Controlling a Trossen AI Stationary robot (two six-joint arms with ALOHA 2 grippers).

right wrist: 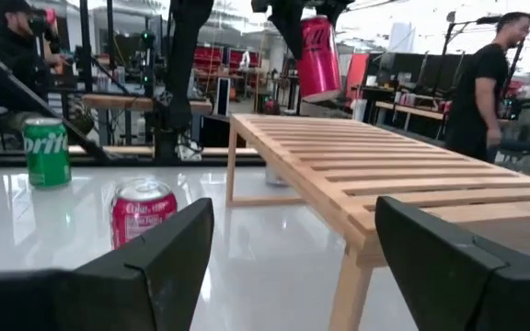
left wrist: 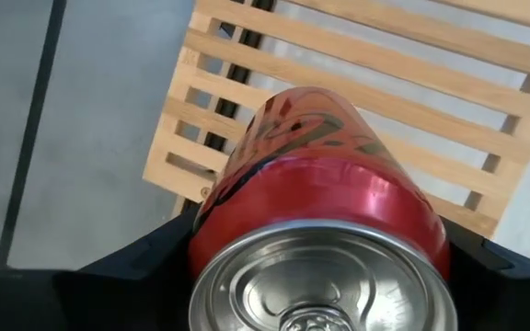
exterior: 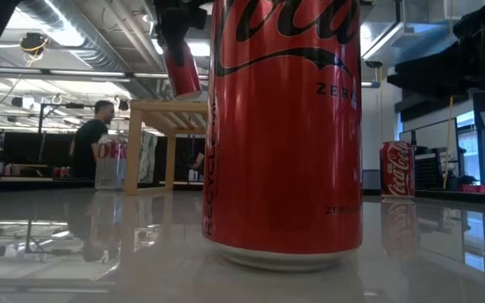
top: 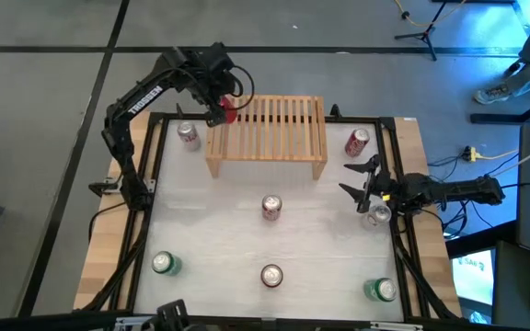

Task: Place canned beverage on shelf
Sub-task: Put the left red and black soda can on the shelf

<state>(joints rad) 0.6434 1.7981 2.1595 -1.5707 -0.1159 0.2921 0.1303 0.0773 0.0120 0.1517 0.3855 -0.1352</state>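
Left gripper point(top: 221, 112) fingers squeeze red can point(top: 227, 114), tilted, in air over shelf point(top: 274, 138) left end. Stand can straight, lower slow onto slats, then let go. Right gripper point(top: 361, 176) fingers open, empty, raised beside shelf's right end.

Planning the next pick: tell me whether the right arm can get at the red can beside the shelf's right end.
Probably yes. The right tool stands open, near the red can, which stands upright beside the shelf with bare table between them. The left tool holds another can over the far end.
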